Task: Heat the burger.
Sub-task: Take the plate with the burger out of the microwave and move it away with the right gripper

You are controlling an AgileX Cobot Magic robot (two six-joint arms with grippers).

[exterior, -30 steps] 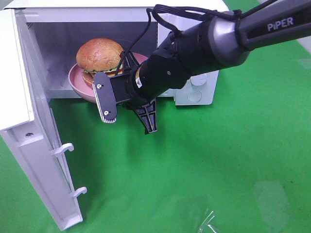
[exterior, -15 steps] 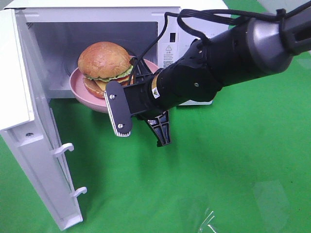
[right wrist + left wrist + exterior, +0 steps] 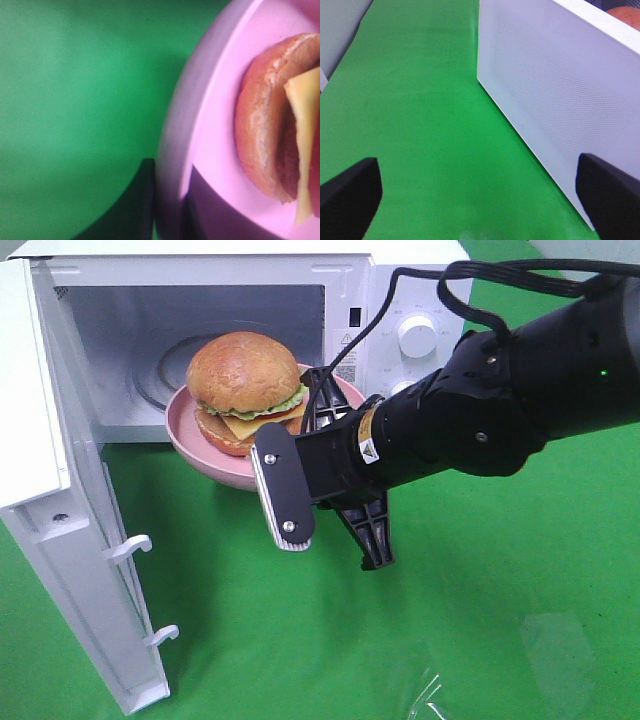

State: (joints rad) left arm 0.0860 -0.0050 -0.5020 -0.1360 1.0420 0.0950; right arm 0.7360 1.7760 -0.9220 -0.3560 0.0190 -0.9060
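At the microwave (image 3: 400, 350) mouth, the right gripper (image 3: 330, 455) has its fingers pinched on the pink plate (image 3: 200, 445) rim, burger (image 3: 247, 390) riding on top, half outside the cavity. Risk: single-edge grip lets the plate tilt, sliding the burger off, or it clips the open door (image 3: 75, 570). Left gripper (image 3: 480, 195) fingers spread wide, empty, beside the door.

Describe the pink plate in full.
The pink plate is round, smooth and shallow with a raised rim, glossy like plastic or ceramic. It sits roughly level, carrying the burger, partly in the open microwave doorway and above the green cloth. The right tool pinches its rim.
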